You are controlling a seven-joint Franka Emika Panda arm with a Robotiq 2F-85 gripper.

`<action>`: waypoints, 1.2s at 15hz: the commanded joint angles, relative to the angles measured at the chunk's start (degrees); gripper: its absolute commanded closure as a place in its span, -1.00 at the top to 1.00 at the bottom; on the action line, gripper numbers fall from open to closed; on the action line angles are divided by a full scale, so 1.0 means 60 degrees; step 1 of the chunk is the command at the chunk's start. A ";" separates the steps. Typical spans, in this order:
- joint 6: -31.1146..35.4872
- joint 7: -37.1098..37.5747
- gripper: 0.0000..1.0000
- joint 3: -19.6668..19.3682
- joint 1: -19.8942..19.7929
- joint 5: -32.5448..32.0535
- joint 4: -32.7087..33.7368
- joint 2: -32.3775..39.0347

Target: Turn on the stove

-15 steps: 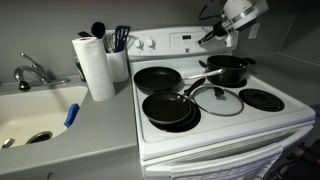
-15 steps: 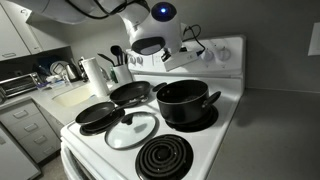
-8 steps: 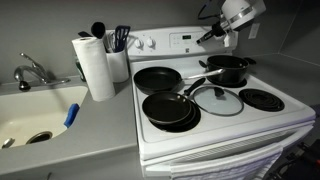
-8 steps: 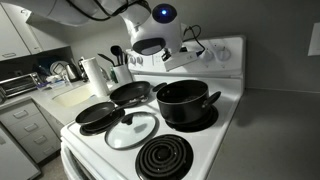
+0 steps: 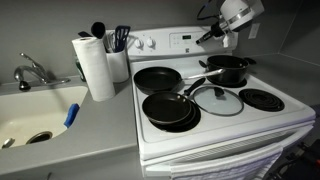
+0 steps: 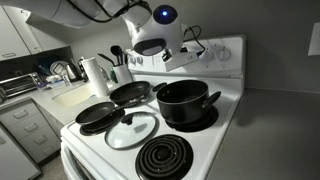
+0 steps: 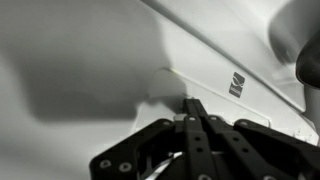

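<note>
White arm (image 6: 150,40), black gripper (image 7: 193,108)

Cooktop of the stove (image 5: 220,128) is largely taken up: rear pan (image 5: 158,78), front pan (image 5: 170,108) and glass lid (image 5: 217,100). A pot (image 5: 228,68) stands close under the back panel, directly below the gripper (image 5: 210,37), blocking any low approach there. The front burner (image 5: 262,99) beside the lid is bare, open overhead. Paper towel roll (image 5: 97,68) and utensil holder (image 5: 118,62) crowd the panel's far end.
</note>
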 commanded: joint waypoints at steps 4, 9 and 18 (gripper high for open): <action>-0.0066 -0.0148 -1.00 0.0059 -0.0168 0.0223 0.0282 0.0212; -0.0004 -0.0094 -1.00 0.0040 -0.0143 0.0189 0.0282 0.0243; -0.0335 0.0041 -1.00 -0.0021 -0.0330 0.0054 0.0655 0.0596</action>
